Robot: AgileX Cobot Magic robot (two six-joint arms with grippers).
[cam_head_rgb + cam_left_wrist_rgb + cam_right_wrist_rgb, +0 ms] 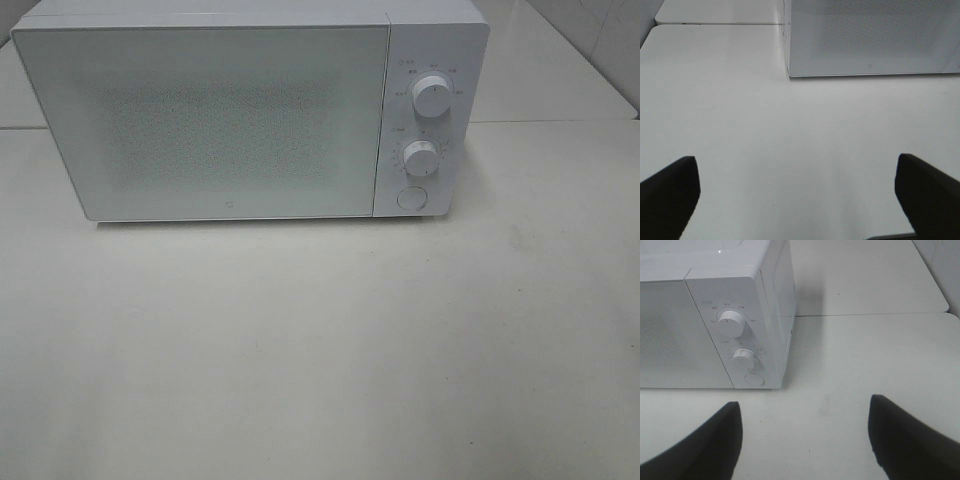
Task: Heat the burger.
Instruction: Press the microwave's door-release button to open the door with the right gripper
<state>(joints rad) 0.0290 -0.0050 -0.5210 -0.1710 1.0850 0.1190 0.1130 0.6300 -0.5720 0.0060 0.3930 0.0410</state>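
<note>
The burger is out of view in every frame. A white microwave [250, 110] stands at the back of the white table [320, 350] with its door shut. Its two dials [430, 97] and round button [411, 198] sit on the right panel. Neither arm shows in the exterior high view. My left gripper [797, 192] hangs open over bare table in front of the microwave's [870, 37] left corner, nothing between its dark fingers [670, 195]. My right gripper [805, 437] is open too, empty, facing the microwave's dials [731, 322] from the front right.
A seam joins this table to further white tabletops [865, 275] behind and beside the microwave. A tiled wall [600, 40] rises at the far right.
</note>
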